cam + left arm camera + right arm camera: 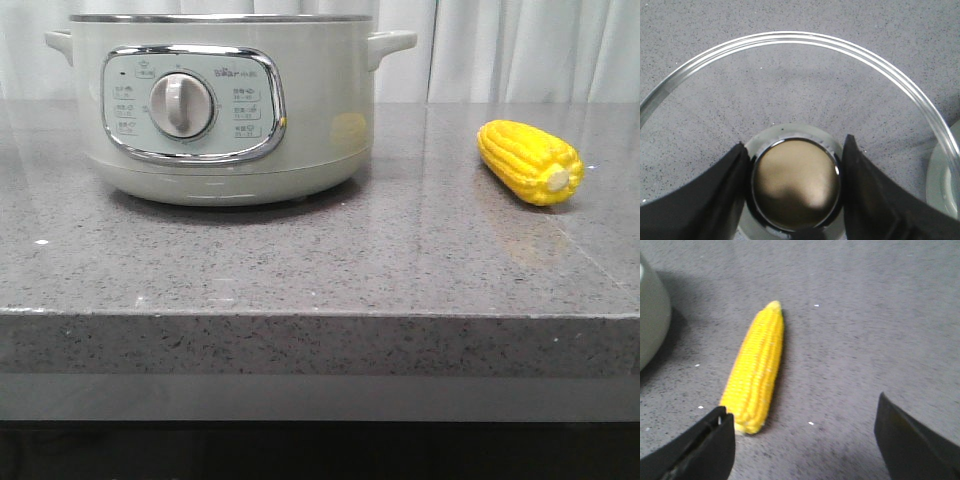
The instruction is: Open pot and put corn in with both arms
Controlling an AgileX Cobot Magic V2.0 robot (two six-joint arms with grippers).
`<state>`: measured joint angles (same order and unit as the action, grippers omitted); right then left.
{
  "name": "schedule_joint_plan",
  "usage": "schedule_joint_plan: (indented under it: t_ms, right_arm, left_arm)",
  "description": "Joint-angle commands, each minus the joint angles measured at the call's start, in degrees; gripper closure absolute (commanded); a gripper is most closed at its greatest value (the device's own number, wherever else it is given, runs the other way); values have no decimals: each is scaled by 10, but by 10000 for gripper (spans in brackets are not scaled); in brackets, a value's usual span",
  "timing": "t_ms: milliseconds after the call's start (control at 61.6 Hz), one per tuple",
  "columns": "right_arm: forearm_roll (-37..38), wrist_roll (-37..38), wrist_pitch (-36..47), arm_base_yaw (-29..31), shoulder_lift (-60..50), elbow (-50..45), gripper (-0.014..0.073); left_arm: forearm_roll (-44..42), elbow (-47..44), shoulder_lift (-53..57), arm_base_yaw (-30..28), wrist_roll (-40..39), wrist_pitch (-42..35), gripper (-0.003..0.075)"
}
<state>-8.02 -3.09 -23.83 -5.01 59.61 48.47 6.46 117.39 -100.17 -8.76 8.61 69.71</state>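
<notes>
The corn [531, 161] lies on the table [300, 260] right of the pot [225, 105], off-centre under the right tool [805, 440], spread wide, so a descent may miss; the left tool [795, 187] clamps the lid knob [796, 184], which might slip.

We see a grey speckled stone tabletop [300, 260] with a thick front edge, carrying two things well apart — the pale green pot [225, 110] on the left and the yellow corn [530, 162] lying on its side at right.
</notes>
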Motion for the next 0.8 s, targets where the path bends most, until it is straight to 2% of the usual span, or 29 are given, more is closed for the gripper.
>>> schedule_joint_plan:
  t_ms: [0,227,471,779]
  right_arm:
    - [-5,-4,30,-20,36,47,-7]
    - [-23,-4,-11,-57,161,127,-7]
    - [-31,-4,-33,-63,272,209,-7]
    - [-34,-4,-38,-63,336,243,-7]
  left_arm:
    - [11,20,37,-1,-3,-53,482]
    - [11,20,37,-1,-3,-53,482]
    - [11,20,37,-1,-3,-53,482]
    - [11,20,37,-1,-3,-53,482]
